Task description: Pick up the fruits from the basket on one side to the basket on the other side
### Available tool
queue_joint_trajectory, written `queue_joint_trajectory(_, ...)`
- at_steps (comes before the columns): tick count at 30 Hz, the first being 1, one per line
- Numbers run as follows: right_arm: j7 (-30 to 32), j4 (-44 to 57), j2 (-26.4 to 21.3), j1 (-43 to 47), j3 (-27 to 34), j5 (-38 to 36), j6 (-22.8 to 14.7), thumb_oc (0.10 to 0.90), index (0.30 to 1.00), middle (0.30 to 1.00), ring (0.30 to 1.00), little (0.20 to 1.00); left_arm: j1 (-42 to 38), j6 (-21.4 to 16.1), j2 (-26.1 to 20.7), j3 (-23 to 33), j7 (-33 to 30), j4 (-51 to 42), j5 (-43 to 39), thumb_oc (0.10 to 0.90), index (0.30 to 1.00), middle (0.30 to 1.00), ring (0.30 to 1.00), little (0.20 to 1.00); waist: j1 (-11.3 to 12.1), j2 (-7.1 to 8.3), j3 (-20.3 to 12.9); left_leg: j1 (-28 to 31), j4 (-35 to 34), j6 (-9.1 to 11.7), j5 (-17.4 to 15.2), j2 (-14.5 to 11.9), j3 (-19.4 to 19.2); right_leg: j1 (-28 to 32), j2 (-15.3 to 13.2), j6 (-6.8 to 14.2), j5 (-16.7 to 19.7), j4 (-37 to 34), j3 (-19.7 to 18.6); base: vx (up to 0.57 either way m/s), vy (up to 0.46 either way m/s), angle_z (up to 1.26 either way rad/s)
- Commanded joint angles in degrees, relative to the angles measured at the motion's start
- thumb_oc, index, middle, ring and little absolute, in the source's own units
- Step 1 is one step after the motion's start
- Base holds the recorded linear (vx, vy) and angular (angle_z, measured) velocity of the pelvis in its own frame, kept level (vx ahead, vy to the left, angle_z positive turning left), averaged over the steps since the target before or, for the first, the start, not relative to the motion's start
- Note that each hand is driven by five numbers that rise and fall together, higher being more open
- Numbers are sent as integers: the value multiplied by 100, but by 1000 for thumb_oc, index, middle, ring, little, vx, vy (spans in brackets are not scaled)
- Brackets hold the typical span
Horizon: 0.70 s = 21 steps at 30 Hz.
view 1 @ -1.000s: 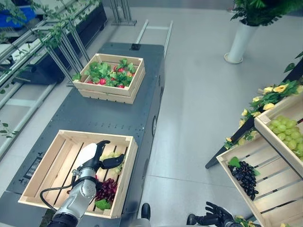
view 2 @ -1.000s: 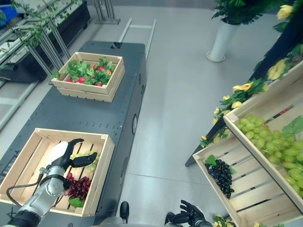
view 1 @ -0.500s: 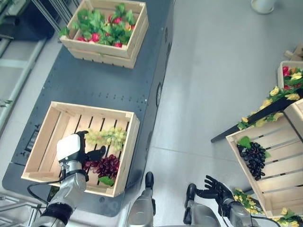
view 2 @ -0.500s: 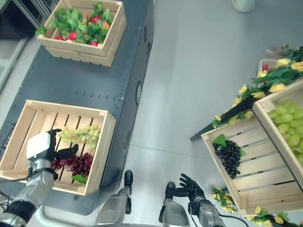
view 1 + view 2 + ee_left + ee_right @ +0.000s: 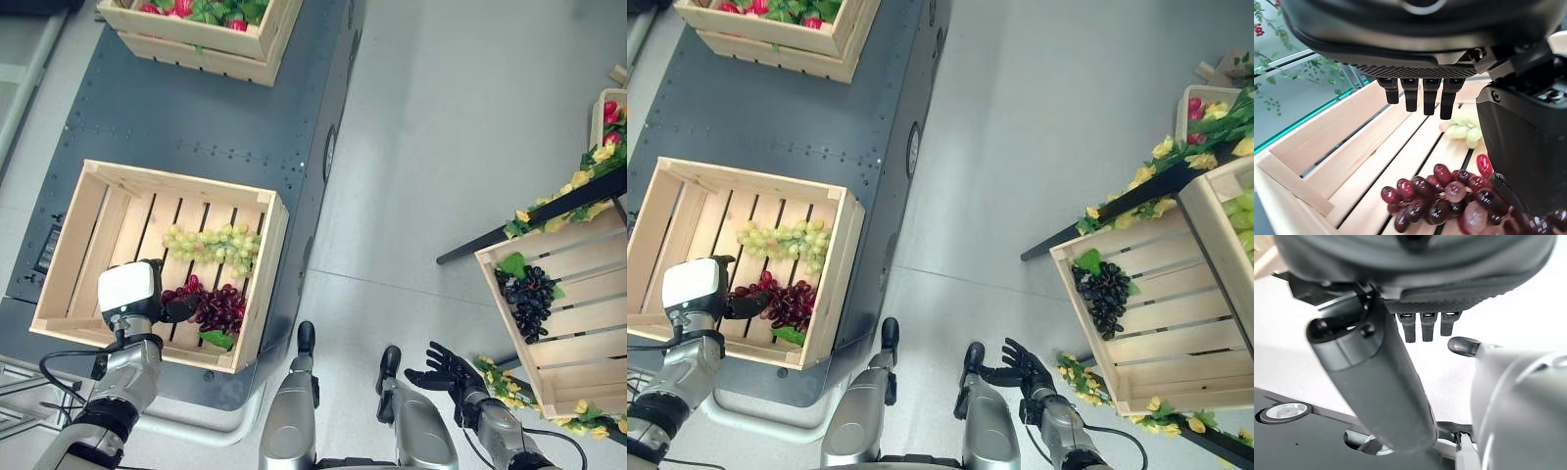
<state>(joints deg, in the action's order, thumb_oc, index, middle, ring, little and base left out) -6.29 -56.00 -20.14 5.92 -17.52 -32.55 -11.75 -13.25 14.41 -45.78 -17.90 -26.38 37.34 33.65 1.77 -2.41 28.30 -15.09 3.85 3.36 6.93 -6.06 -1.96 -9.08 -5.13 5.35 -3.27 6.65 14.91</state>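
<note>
Red grapes (image 5: 217, 306) beside left hand (image 5: 132, 296), fingers relaxed.

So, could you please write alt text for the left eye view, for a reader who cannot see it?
The robot's left hand reaches into a wooden crate on a dark cart, beside a bunch of red grapes; green grapes lie further in. Its right hand hangs open over the floor near a slanted crate holding black grapes.
</note>
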Motion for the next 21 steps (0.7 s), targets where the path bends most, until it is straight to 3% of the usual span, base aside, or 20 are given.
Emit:
queue_joint_trajectory(1, -145, 486, -343, -175, 43, -418, -209, 800, 900, 900, 900, 900, -281, 287, -581, 423, -60, 174, 385, 800, 900, 900, 900, 900, -33, 98, -88, -534, 1053, -46, -463, 286, -67, -496, 56, -384, -140, 761, -51, -76, -1, 0)
queue_joint_trajectory(8, -187, 508, -411, -86, 96, -362, -171, 800, 900, 900, 900, 900, -366, 282, -706, 250, 346, 293, 1211, 800, 900, 900, 900, 900, -32, 107, 36, -856, 1471, -4, -418, 221, -53, -607, 80, -444, -226, 961, -55, -33, 8, 3)
queue_joint_trajectory(21, -288, 484, -414, 60, -7, -452, -166, 800, 900, 900, 900, 900, -1002, 583, -751, -263, 208, 937, 1337, 800, 900, 900, 900, 900, -52, 273, 140, -1053, 1640, -23, -437, 200, -130, -648, 150, -485, -246, 1006, -78, 3, 2, 2)
